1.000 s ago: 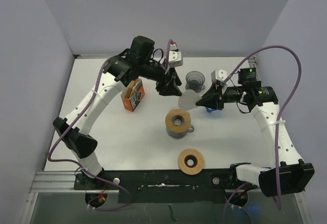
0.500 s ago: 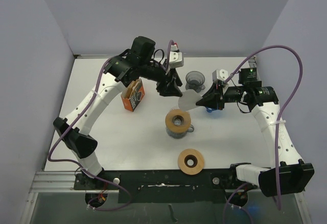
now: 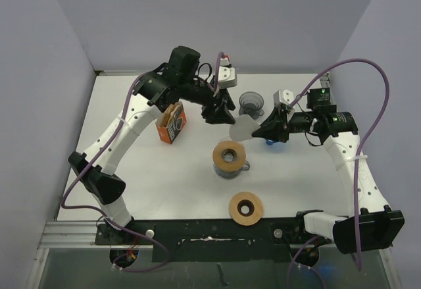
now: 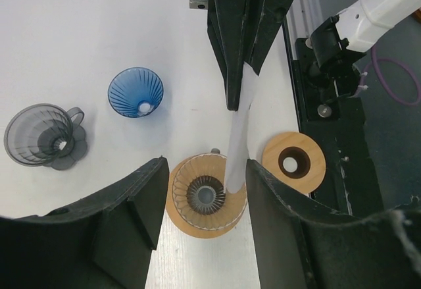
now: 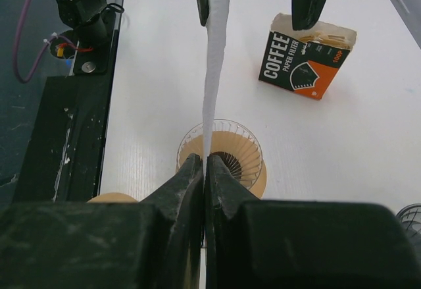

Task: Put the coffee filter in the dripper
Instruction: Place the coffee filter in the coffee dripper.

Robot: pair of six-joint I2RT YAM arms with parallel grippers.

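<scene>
R gripper (image 3: 266,131) pinches flat filter (image 3: 242,130); L gripper (image 3: 222,114) half-open astride its edge, holding nothing. Should open cone, centre over dripper (image 3: 229,155), table (image 3: 164,183) centre.

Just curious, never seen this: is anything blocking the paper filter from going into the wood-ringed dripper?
Nothing visible. The filter, pinched in the right gripper, hangs over the dripper, whose mouth is empty.

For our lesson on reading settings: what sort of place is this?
Probably a robot test bench, not a kitchen: a left arm and right arm mounted at a white table's edge, plain walls around it, and a coffee filter box set out.
</scene>
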